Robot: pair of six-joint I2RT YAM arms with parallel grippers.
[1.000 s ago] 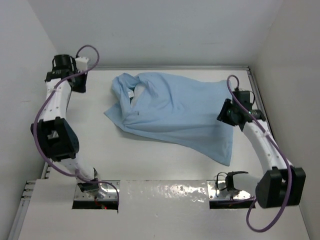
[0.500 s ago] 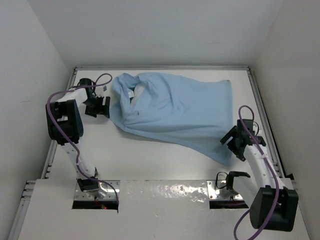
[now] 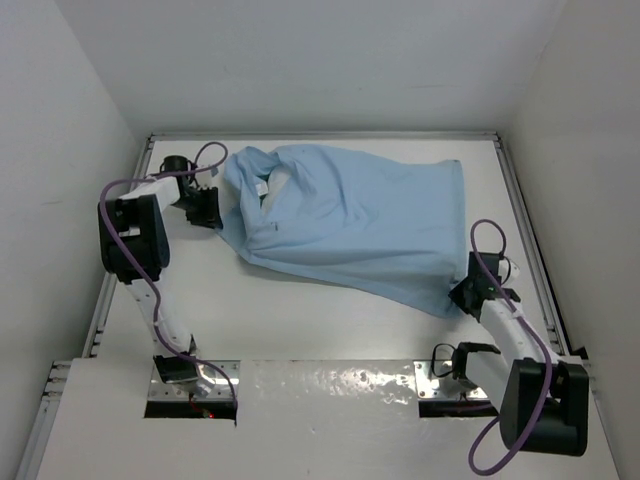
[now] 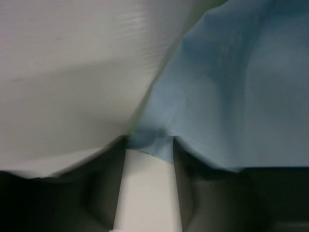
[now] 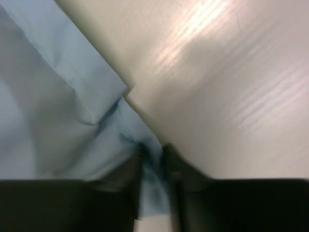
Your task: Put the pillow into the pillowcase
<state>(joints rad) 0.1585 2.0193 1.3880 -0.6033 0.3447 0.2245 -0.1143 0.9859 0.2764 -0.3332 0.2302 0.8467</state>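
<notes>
The pillowcase lies spread on the table, light blue face up, its opening at the left. A white patch of the pillow shows in that opening; the rest of the pillow is hidden inside. My left gripper is at the case's left edge. In the left wrist view it is open, with the blue fabric edge lying between the fingertips. My right gripper is at the case's near right corner. In the right wrist view it is shut on a strip of the pillowcase.
The white table is boxed in by white walls at the back and on both sides. A metal rail runs along the right edge. The arm bases and a shiny plate sit at the near edge.
My left arm has swung from the back left corner down to the case's left edge. My right arm has pulled back along the case's right side and closed on its near right corner.
</notes>
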